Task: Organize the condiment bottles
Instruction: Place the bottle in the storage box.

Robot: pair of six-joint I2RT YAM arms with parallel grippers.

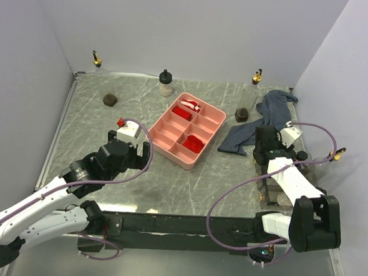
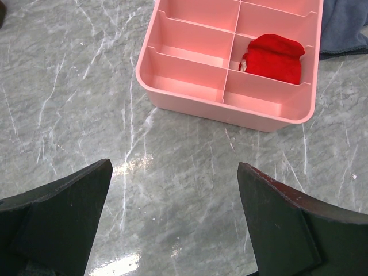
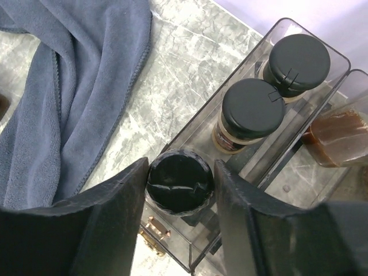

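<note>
Right wrist view gave us the step in hand. The right gripper (image 3: 181, 172) had its two fingers pressed against either side of a black-capped bottle (image 3: 179, 185), clasping it by the cap at the near end of a lane in the clear organizer (image 3: 261, 164). A second capped bottle (image 3: 253, 108) stood just beyond it in the same lane. A third capped bottle (image 3: 299, 61) stood at the far end, and a brown bottle (image 3: 336, 135) sat in the neighbouring lane. We could not tell whether the held bottle's base was down on the organizer floor (the cap hid everything beneath it). The blue-grey cloth (image 3: 75, 86) lay beside the organizer.

We judged this to be the setting-down of that bottle into its row. To do it well, we thought the gripper should keep the bottle upright and lower it straight. It should meet the floor before letting go, part its fingers only a little, and lift straight up. The second cap was near enough to be knocked, and one finger sat close to the lane wall.

Left wrist view showed the left gripper (image 2: 174, 167) spread wide with nothing between its fingers, near the pink tray (image 2: 230, 112). From above we saw several bottles out on the table:
- a tall spouted bottle (image 1: 97, 62) at the back corner;
- a cream bottle (image 1: 166, 82) at the back wall;
- another spouted bottle (image 1: 249, 97) by the cloth.

We judged the sorting far from finished.
</note>
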